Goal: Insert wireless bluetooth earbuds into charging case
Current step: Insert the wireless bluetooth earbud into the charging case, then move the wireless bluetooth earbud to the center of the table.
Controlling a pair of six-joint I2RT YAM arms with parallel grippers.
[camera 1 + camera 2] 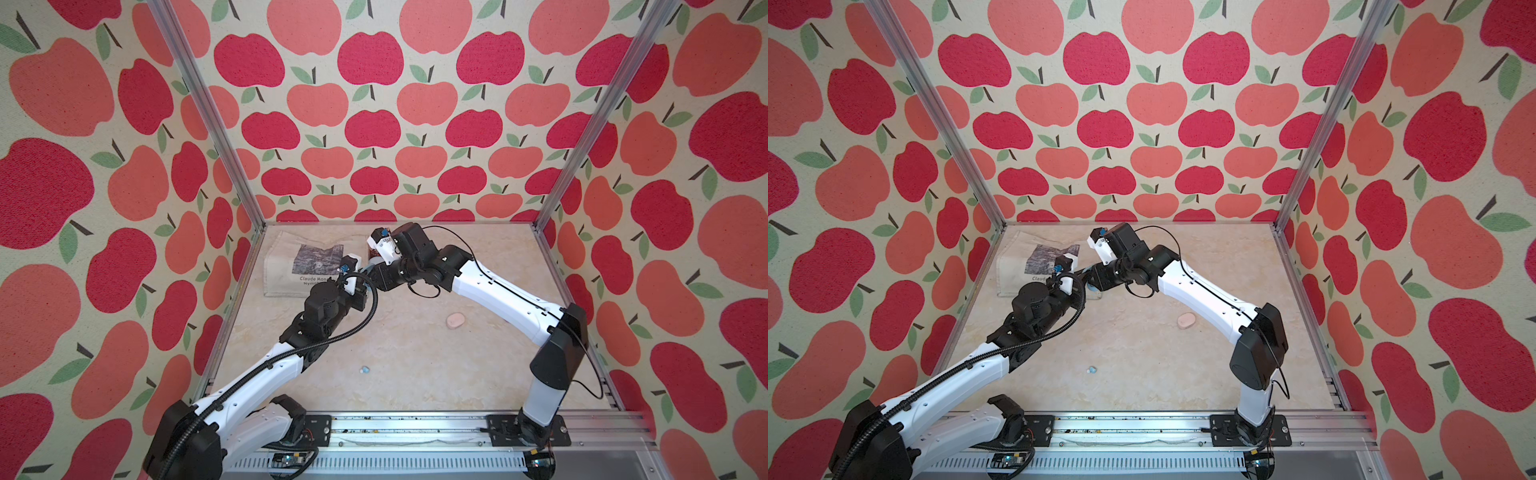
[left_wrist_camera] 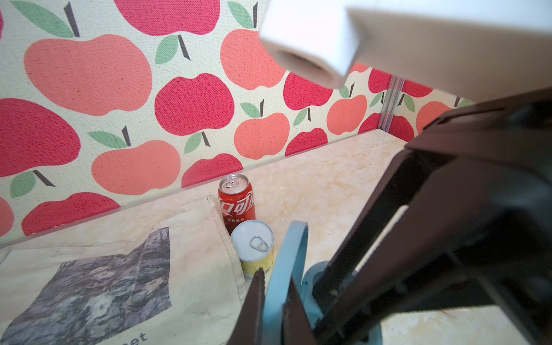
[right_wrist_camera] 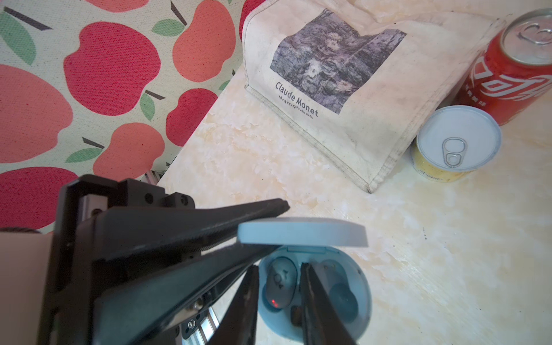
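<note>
The light blue charging case (image 3: pixel 363 286) is held open in the air above the marble tabletop. My left gripper (image 2: pixel 275 274) is shut on the edge of the raised lid (image 2: pixel 292 248), seen edge-on in the right wrist view as the lid (image 3: pixel 301 231). One light blue earbud (image 3: pixel 280 280) lies in a well of the case with a small red light on. My right gripper (image 3: pixel 279 265) stands open, one finger on each side of that earbud with a gap on both sides. The other well (image 3: pixel 343 298) is empty. Another light blue earbud (image 1: pixel 365 369) lies loose on the table nearer the front.
A cream tote bag (image 3: pixel 373 98) with a Monet print lies at the back left. A red cola can (image 3: pixel 507 74) and a short yellow can (image 3: pixel 454 143) stand just beyond the case. A shut pink case (image 1: pixel 455 320) lies under the right arm. Apple-print walls enclose the table.
</note>
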